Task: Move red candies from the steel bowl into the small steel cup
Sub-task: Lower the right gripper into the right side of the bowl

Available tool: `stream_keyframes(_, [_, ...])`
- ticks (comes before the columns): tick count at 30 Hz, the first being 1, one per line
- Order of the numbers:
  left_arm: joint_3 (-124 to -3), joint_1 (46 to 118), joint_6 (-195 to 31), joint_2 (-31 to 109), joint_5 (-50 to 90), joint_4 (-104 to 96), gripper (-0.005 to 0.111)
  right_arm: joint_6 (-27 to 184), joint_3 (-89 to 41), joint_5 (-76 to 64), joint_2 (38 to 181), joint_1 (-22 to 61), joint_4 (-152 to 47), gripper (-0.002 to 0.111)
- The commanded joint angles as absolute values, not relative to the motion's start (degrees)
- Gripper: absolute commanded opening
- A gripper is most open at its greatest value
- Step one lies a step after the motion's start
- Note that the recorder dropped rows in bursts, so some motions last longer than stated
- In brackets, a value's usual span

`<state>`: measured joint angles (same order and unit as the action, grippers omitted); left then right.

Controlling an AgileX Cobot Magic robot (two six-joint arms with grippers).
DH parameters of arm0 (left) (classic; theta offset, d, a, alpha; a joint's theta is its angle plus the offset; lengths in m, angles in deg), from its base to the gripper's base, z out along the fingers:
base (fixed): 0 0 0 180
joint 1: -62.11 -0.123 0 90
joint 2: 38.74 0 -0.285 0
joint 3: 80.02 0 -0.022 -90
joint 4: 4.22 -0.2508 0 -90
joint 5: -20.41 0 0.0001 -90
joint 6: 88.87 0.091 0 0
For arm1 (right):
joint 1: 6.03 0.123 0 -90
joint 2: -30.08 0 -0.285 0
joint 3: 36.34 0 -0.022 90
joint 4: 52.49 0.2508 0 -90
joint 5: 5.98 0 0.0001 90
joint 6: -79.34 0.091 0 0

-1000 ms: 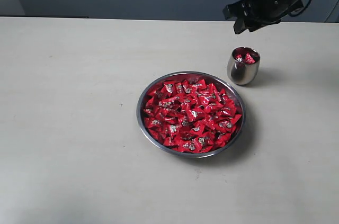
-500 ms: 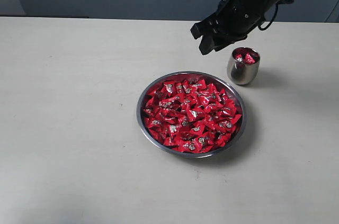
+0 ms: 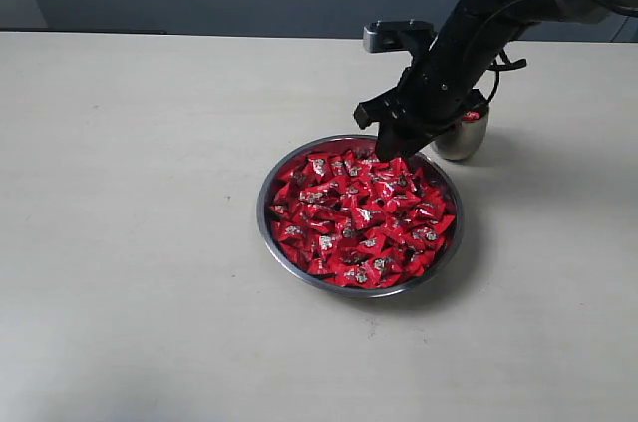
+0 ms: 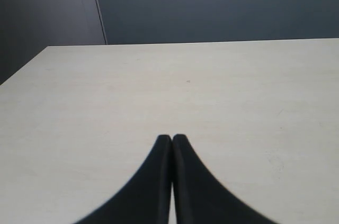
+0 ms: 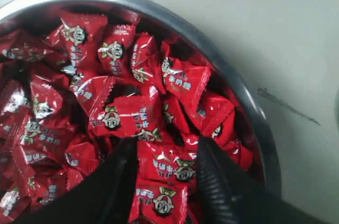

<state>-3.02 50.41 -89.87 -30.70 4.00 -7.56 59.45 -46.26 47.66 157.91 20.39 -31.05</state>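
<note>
The steel bowl [image 3: 265, 193] sits mid-table, heaped with red candies [image 3: 349, 222]. My right gripper [image 3: 387, 143] is down at the bowl's far right rim, open. In the right wrist view its fingers [image 5: 167, 147] straddle a red candy [image 5: 175, 167] on top of the pile, close to the bowl's rim [image 5: 243, 97]. The small steel cup [image 3: 467, 135] stands just behind the arm, partly hidden, with a bit of red showing at its mouth. My left gripper [image 4: 171, 138] is shut and empty over bare table, and is out of the exterior view.
The pale table [image 3: 130, 193] stretches wide to the left and front of the bowl. A dark wall runs along the table's far edge. The right arm's dark links [image 3: 498, 3] lean over the cup from the upper right.
The right arm has swung from above the cup leftward and down, bringing the open gripper into the bowl's far right side. The candies in the cup are now mostly covered by the arm.
</note>
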Motion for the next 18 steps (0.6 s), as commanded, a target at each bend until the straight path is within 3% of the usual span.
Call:
stream_keyframes(1, [-2.80, 50.83, -90.02, -30.95, 4.11, -7.89, 0.000, 59.90, -46.05, 48.97, 158.14, 20.34, -31.76, 0.037])
stream_keyframes(18, [-2.80, 50.83, -90.02, -30.95, 4.11, -7.89, 0.000, 59.90, -46.05, 51.27, 158.14, 20.34, -36.39, 0.037])
